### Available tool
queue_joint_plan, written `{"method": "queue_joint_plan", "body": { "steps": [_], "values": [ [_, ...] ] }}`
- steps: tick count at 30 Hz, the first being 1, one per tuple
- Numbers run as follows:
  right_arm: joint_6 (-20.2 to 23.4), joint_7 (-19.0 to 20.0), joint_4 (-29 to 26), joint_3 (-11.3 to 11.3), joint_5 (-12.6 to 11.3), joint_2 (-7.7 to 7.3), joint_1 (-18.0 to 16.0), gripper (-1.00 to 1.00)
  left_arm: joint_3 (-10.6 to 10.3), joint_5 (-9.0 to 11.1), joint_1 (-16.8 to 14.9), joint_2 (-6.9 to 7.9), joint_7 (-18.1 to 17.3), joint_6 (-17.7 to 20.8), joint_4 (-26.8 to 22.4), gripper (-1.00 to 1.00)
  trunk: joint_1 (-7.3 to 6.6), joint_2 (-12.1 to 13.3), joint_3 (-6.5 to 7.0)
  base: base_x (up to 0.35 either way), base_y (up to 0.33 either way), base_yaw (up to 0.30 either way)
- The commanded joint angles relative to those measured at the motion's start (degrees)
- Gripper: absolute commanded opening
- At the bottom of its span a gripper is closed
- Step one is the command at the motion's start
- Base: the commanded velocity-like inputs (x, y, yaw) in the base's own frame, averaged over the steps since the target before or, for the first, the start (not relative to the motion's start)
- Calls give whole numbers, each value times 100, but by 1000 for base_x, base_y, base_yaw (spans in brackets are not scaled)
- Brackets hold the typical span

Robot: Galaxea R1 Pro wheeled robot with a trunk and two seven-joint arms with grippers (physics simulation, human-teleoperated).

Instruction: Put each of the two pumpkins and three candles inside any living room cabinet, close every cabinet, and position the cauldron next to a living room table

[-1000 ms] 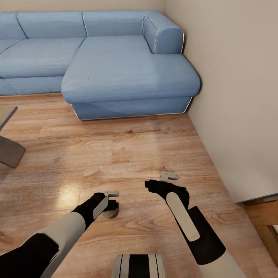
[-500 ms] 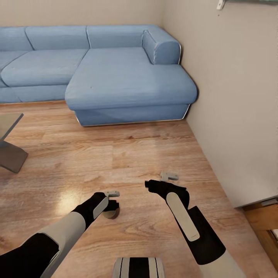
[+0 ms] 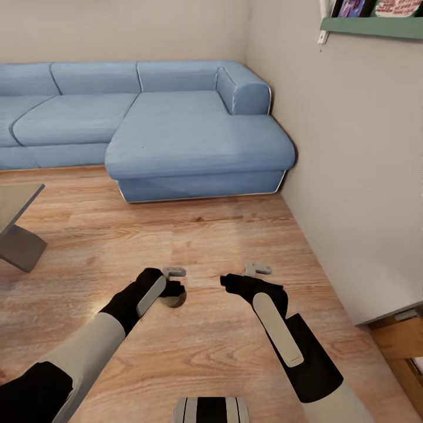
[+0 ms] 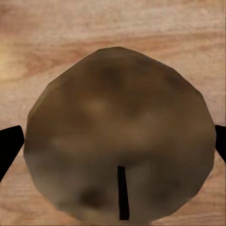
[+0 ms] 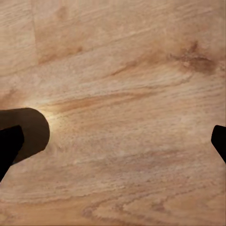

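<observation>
Far out to the left of the left gripper (image 3: 174,289), a table (image 3: 19,245) shows a thin glassy top on a slanted grey slab leg. Ahead of both grippers lies a blue corner sofa (image 3: 194,141), soft-cushioned with pale piping along its base, on a glossy wood-plank floor (image 3: 194,235).

The left gripper is closed around the pumpkin (image 4: 117,141). In the left wrist view its two black fingertips (image 4: 10,148) press against opposite sides of the pumpkin. The pumpkin is round and faceted, a dull mottled brown here, with a thin dark stem. I cannot tell whether it is clear of the planks beneath it.

Just right of it, the right gripper (image 3: 238,276) is spread wide and holds nothing; bare grained planks show between its tips.

High up and to the right of that gripper, a green shelf (image 3: 370,26) on the plain beige wall (image 3: 358,176) carries books (image 3: 352,7). Low to its right, a brown wooden unit (image 3: 399,338) juts past the wall's end; I cannot tell what it holds.
</observation>
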Motion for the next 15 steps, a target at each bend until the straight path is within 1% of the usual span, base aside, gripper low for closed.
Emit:
{"method": "queue_joint_plan", "body": {
  "steps": [1, 2, 3, 4, 6, 9, 13, 14, 15],
  "values": [
    [10, -61, -2, 6, -52, 2, -5, 100, -17, 127, 6, 25, 169, 70, -204, -100, -3, 0, 18, 0, 0, 0],
    [11, -61, 5, 8, -52, 3, -5, 100, -12, 136, 21, 53, 367, 199, -543, -100, -6, 1, 40, 0, 0, 0],
    [12, -60, 7, 9, -53, 1, -5, 100, -10, 138, 31, 63, 452, 265, -704, -100, -8, 3, 62, 0, 0, 0],
    [12, -59, 11, 6, -53, -4, -5, 100, -7, 143, 68, 81, 602, 395, -988, -100, -11, 4, 84, 0, 0, 0],
    [12, -57, 14, 5, -53, -10, -5, 100, 0, 146, 158, 97, 795, 532, -1308, -100, -16, 7, 129, 0, 0, 0],
    [13, -57, 16, -1, -53, -15, -5, 100, 5, 152, 246, 108, 1032, 640, -1628, -100, -24, 11, 195, 0, 0, 0],
    [14, -57, 22, -7, -60, -21, -5, 100, 13, 156, 275, 111, 1127, 684, -1748, -100, -34, 16, 284, 0, 0, 0],
    [14, -56, 24, -10, -61, -22, -5, 100, 60, 157, 280, 112, 1143, 693, -1771, -100, -36, 17, 306, 0, 0, 0],
    [14, -56, 24, -9, -61, -24, -5, 100, 153, 158, 284, 112, 1154, 731, -1798, -100, -39, 19, 328, 0, 0, 0]
  ]
}}
